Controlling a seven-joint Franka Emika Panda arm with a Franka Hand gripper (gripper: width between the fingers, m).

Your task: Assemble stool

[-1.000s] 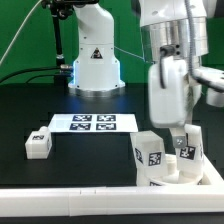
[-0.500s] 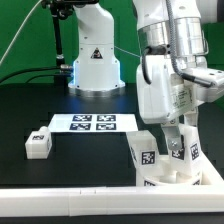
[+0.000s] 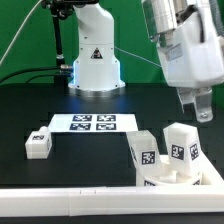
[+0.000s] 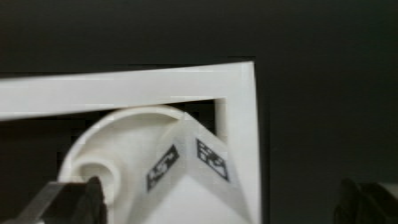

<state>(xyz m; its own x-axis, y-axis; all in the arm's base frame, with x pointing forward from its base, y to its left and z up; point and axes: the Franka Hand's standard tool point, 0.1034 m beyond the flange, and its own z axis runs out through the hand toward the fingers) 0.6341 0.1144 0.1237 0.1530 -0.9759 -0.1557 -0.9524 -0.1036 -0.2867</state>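
Gripper (image 3: 198, 108) hangs above the stool (image 3: 150, 156), jaws wide apart, gripping nothing. Stool sits at the exterior view's lower right, in the bar (image 3: 70, 199) corner, two legs upright on the seat. Loose leg (image 3: 38, 144) lies near the marker board (image 3: 93, 122).

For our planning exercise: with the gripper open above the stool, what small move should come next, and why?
Probably swing toward the loose leg at the exterior view's left: the gripper hangs open and empty above two legs standing in the seat, while that one lies apart.
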